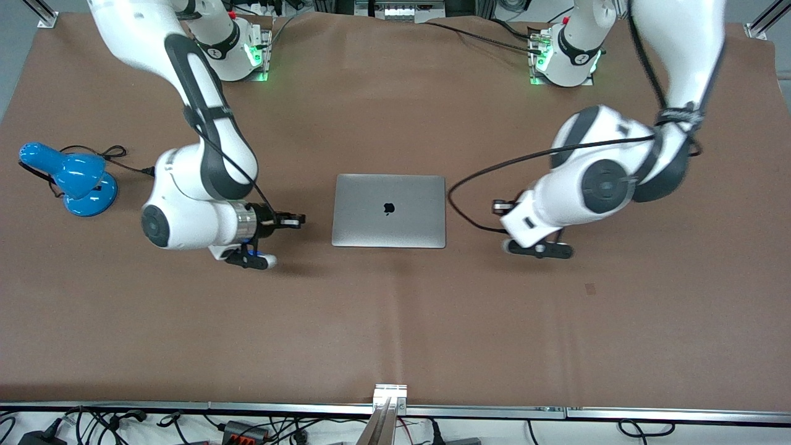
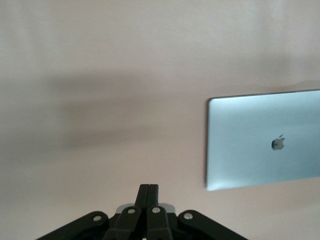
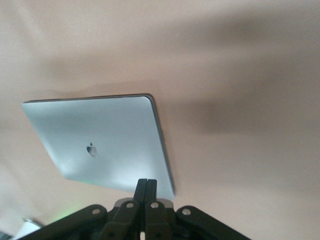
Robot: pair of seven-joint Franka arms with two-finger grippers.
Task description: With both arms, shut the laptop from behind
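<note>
Both claws have their 2 fingers pressed together, and neither touches the laptop.

Seen from the front, the laptop (image 1: 389,211) lies shut and flat in the middle of the brown table (image 1: 395,321), silver lid up with its black apple logo (image 1: 389,209) showing. The right gripper (image 1: 295,220) hovers well above the table beside the laptop, toward the right arm's end of the table, pointing at the laptop's side edge with bare table between them. The right arm (image 1: 198,185) comes down to it from its base along the top of the view. The left gripper (image 1: 502,207) is mostly hidden by the left arm's (image 1: 593,185) wrist; it sits beside the laptop at the left arm's end, also apart from it. A blue desk lamp (image 1: 77,179) stands well apart, near the table edge at the right arm's end, with a black cord trailing from it.

From the left wrist, the left gripper (image 2: 149,192) shows its fingers closed on nothing, over bare table, with the shut laptop (image 2: 265,142) lying off to one side.

From the right wrist, the right gripper (image 3: 146,187) shows 2 closed fingers, tips overlapping a corner of the shut laptop (image 3: 105,145).
</note>
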